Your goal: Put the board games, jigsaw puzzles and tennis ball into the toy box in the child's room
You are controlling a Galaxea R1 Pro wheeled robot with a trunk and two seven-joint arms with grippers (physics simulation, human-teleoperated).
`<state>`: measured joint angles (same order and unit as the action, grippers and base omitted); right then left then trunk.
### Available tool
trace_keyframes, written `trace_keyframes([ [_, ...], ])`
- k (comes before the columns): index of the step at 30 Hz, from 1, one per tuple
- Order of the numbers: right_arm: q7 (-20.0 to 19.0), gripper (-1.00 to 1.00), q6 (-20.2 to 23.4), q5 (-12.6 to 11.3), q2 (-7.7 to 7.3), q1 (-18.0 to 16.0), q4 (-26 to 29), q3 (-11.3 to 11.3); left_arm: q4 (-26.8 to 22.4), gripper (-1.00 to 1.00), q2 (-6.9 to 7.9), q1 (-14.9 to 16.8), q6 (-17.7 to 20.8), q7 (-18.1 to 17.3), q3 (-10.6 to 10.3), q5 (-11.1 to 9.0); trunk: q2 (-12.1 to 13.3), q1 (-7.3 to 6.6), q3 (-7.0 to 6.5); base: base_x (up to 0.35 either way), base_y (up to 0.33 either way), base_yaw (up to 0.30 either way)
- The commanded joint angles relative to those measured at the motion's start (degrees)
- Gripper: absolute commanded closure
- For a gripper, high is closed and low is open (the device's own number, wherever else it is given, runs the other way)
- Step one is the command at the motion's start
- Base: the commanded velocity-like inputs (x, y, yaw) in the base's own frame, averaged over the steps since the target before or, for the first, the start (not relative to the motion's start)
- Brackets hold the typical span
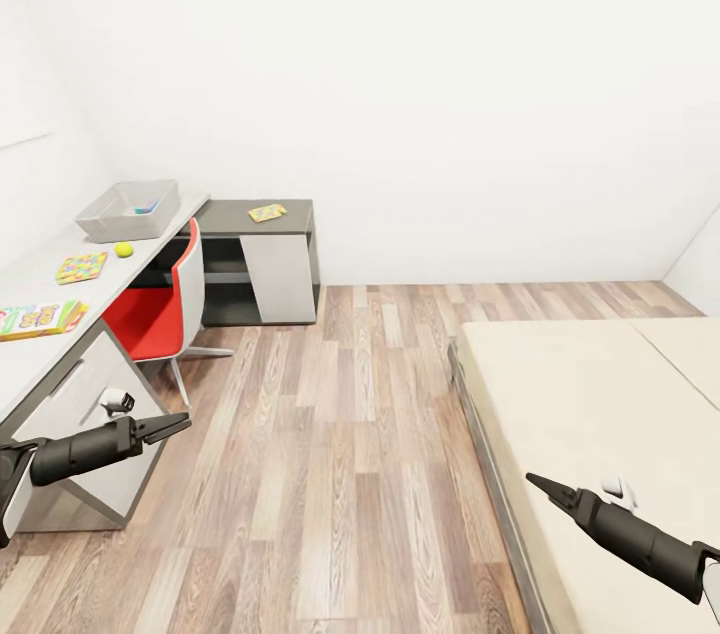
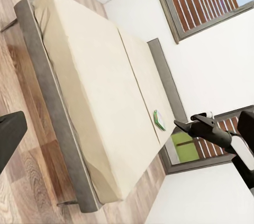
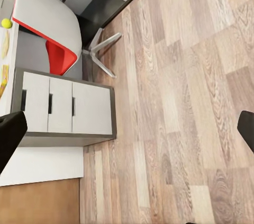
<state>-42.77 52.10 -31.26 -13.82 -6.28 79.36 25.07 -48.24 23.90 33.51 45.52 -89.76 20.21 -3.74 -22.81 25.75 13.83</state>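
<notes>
1. Both claws, left (image 1: 180,424) and right (image 1: 537,484), look wide open and empty.
2. Box (image 1: 128,211), ball (image 1: 123,250) and puzzle (image 1: 81,267) sit on the counter (image 1: 30,279); a game (image 2: 159,119) lies on the bed (image 2: 100,97).
3. Judged: approach stage; next, drive nearer a toy.

Bright, even, sharp simulator light throughout, the white wall (image 1: 420,64) nearly washed out, with only faint soft shadows.

White desk (image 1: 40,284): grey toy box (image 1: 128,211), tennis ball (image 1: 123,250), jigsaw puzzle (image 1: 81,267), board game (image 1: 40,319). Low grey table (image 1: 240,215): yellow puzzle (image 1: 267,212). Bed (image 1: 590,404): green board game (image 2: 159,119) near far edge.
</notes>
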Motion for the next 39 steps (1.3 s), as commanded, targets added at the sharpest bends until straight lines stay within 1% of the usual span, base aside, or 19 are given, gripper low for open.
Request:
trace_keyframes([
  [1, -0.21, -1.00, 0.28, 0.06, 0.01, -0.05, 0.01, 0.07, -0.01, -1.00, 0.01, 0.03, 0.61, -0.24, 0.00, 0.05, -0.11, 0.03, 0.11, 0.000, -0.043, -0.001],
  [13, -0.21, -1.00, 0.28, 0.06, 0.02, -0.05, 0.01, 0.07, -0.01, -1.00, -0.04, 0.04, 0.60, -0.24, 0.00, 0.03, -0.11, 0.03, 0.11, -0.002, -0.011, 0.000],
  [25, -0.13, -1.00, 0.23, 0.06, 0.02, -0.05, -0.06, 0.07, -0.01, -1.00, -0.16, 0.06, 0.61, -0.24, 0.00, 0.05, -0.11, 0.03, 0.11, -0.070, 0.000, 0.000],
  [39, -0.12, -1.00, -0.19, 0.06, 0.02, -0.05, -0.17, 0.07, 0.00, -1.00, -0.17, 0.01, 0.61, -0.24, 0.00, 0.05, -0.11, 0.03, 0.11, -0.007, 0.000, 0.000],
])
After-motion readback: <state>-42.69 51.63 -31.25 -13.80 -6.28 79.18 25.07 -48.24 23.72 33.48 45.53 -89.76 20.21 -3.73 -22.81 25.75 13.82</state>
